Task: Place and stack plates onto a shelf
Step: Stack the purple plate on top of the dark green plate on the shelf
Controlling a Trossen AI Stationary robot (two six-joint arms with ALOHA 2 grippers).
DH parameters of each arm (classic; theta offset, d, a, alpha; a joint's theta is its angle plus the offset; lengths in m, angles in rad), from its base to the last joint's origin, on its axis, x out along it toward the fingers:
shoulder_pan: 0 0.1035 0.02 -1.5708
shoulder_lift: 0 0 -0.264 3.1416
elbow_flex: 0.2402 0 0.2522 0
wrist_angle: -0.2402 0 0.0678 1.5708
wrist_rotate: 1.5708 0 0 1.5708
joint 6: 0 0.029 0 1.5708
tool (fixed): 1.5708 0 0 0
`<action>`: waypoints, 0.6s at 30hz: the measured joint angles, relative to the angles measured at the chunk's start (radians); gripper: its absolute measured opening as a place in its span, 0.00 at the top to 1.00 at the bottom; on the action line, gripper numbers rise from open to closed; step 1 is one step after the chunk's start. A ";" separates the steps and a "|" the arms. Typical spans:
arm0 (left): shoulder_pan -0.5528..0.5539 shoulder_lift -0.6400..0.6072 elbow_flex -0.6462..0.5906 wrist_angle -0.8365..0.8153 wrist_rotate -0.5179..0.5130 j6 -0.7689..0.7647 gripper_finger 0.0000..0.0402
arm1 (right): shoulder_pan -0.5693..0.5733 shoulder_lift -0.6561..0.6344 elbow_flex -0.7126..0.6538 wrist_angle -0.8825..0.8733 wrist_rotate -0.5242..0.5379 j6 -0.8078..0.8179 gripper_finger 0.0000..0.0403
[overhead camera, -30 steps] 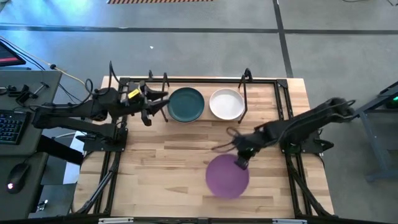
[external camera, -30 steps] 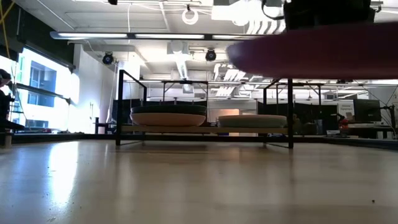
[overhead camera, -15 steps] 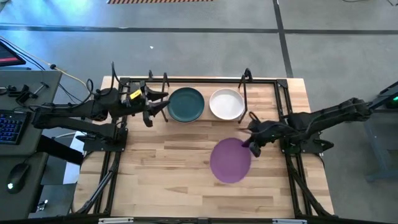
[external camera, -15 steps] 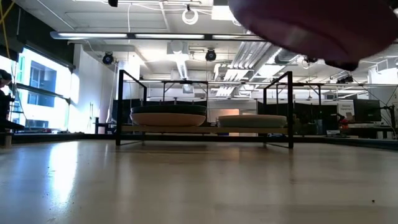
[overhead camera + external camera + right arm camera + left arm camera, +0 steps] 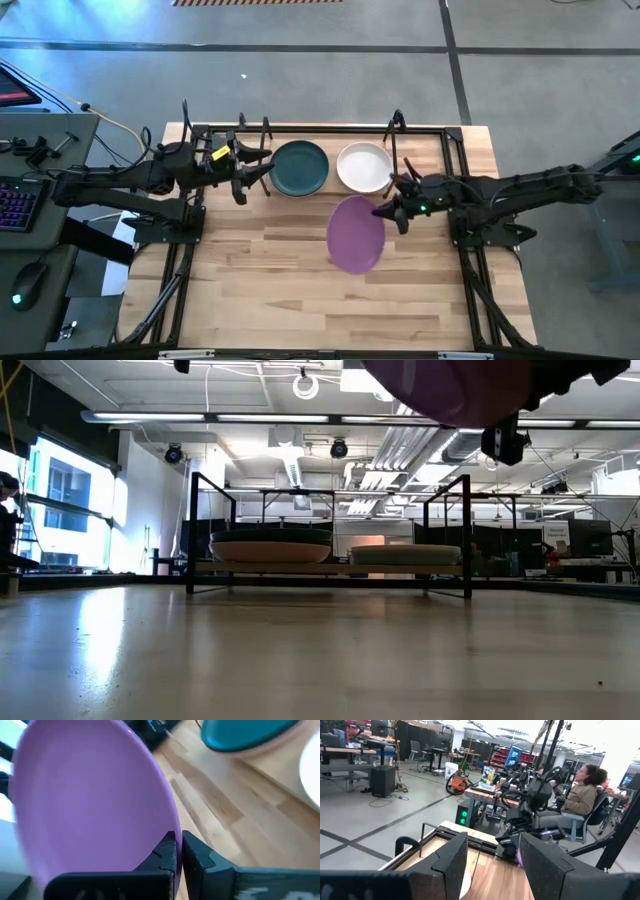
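Note:
The purple plate (image 5: 355, 235) hangs tilted in the air in front of the shelf (image 5: 420, 140), held by my right gripper (image 5: 388, 212), which is shut on its rim. In the low view the plate (image 5: 450, 385) is high above the table. On the shelf the dark teal plate (image 5: 300, 167) lies on top of a pinkish one (image 5: 270, 552). The white plate (image 5: 364, 167) lies beside it on the right. My left gripper (image 5: 262, 166) is open, level at the shelf's left end, just left of the teal plate. My right gripper pinches the purple plate's rim (image 5: 167, 827) between its two fingers, one finger (image 5: 165, 852) on each face. The fingers come roughly level from the table's right. The plate is lifted clear of the table and tilted steeply, with its hollow face toward the gripper.
The shelf's thin black rod frame (image 5: 467, 535) stands up around the plates at the table's far side. The wooden tabletop (image 5: 300, 290) lies bare in front. A seated person (image 5: 580, 800) shows beyond the table's right end, and a keyboard (image 5: 15, 200) sits left of the table.
My right gripper has carried the purple plate from the table's near middle toward the far edge and the shelf, and upward. The plate has tipped from nearly flat to steeply tilted. The left arm has kept still.

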 joint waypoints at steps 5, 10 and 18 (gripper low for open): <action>0.000 0.000 0.000 0.044 0.000 0.000 0.58 | -0.069 0.117 0.166 -0.125 0.004 -0.024 1.00; 0.000 0.000 0.000 0.116 0.000 0.009 0.58 | -0.213 0.325 0.393 -0.242 -0.058 -0.168 1.00; 0.000 0.000 0.000 0.162 0.000 0.041 0.58 | -0.425 0.708 0.726 -0.363 -0.085 -0.251 1.00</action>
